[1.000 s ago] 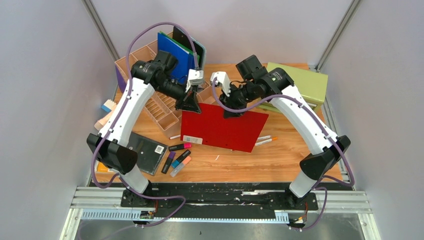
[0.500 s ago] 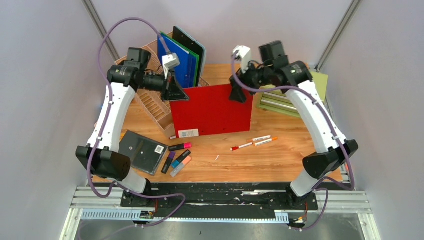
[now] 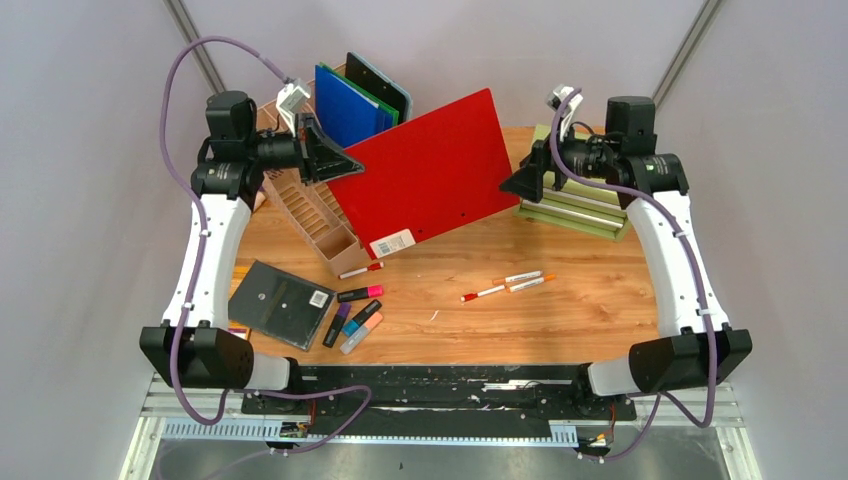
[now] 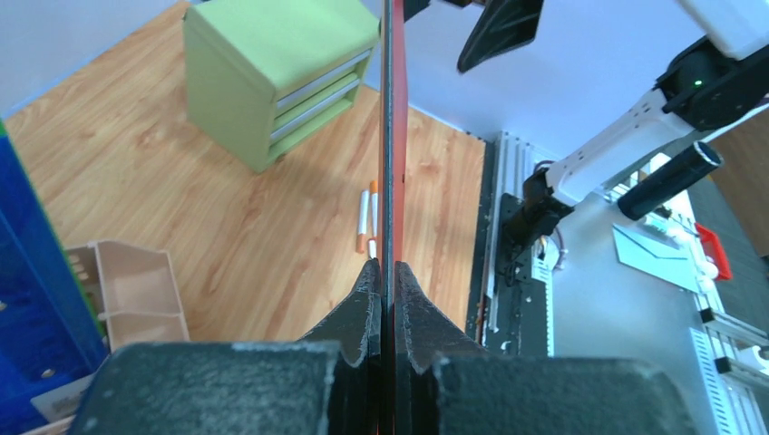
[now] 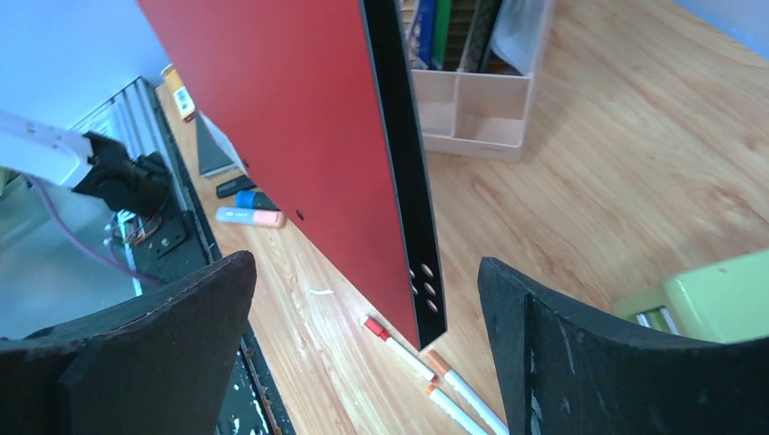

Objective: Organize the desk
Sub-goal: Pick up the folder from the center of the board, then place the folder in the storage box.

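— Where the black metal rail (image 3: 440, 378) edges the large light orange-brown wood-grain desk (image 3: 580, 320), what lies closest?

— Toward the front left, a flat black square case (image 3: 282, 303), with a small cluster of coloured highlighter markers (image 3: 355, 318) just beside it. Right of the middle, three thin white pens (image 3: 510, 284) with red and orange caps lie loose on the bare wood.

— And farther in?

— A pale plastic compartment organiser (image 3: 318, 222) stands at the left. Above it, the left gripper (image 4: 388, 272) is pinched tight on the edge of a stiff red rectangular folder (image 3: 430, 175), which hangs tilted above the desk with its labelled corner lowest.

— Does the right gripper (image 3: 515, 185) grip it too?

— No. Its jaws are spread wide. The folder's black edge sits between the fingers, and neither pad touches it.

— What is at the back?

— A small light-green drawer cabinet (image 3: 585, 200) stands at the right rear, below that gripper. Upright blue and green folders (image 3: 350, 110) stand at the left rear, in the organiser.
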You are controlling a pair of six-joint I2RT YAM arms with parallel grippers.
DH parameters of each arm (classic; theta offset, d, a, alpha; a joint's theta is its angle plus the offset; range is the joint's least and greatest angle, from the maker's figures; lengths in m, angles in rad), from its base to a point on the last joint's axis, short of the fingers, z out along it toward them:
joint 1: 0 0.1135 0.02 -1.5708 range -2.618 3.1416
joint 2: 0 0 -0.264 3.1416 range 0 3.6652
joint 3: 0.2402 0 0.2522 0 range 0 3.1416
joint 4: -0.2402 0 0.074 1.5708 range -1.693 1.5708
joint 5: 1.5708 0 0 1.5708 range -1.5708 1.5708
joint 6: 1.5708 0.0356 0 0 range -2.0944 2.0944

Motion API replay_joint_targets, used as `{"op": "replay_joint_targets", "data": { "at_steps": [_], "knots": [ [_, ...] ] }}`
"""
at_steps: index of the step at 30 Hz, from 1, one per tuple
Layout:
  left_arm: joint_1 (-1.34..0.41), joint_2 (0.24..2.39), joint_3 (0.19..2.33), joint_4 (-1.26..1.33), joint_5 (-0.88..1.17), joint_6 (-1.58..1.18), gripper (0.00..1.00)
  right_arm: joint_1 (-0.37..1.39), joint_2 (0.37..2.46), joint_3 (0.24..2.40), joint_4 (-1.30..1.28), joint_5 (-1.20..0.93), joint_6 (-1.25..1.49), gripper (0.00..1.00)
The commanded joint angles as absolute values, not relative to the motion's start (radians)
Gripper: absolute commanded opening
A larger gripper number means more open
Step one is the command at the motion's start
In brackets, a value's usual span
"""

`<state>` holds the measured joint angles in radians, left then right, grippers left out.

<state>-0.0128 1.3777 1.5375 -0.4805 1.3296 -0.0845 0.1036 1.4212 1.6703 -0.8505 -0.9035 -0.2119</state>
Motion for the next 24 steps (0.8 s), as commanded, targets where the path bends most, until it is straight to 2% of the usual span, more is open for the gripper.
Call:
{"op": "replay_joint_targets", "data": {
  "at_steps": [1,13,17,19,24],
  "knots": [
    [-0.015,1.33,1.537,-0.265,1.427,-0.255,0.0,0.106,1.383,1.606,-0.717,-1.046,-0.276,0.96],
    [-0.015,1.29,1.49,-0.265,1.469,-0.265,0.0,0.109,1.464,1.589,-0.716,-1.144,-0.376,0.98],
    [-0.015,1.286,1.483,-0.265,1.47,-0.264,0.0,0.115,1.48,1.566,-0.717,-1.279,-0.377,0.95],
    [-0.015,1.289,1.482,-0.265,1.468,-0.26,0.0,0.13,1.483,1.558,-0.725,-1.328,-0.378,0.86],
    [-0.015,1.304,1.473,-0.3,1.443,-0.187,0.0,0.178,1.469,1.542,-0.75,-1.355,-0.385,0.4]
  ]
}}
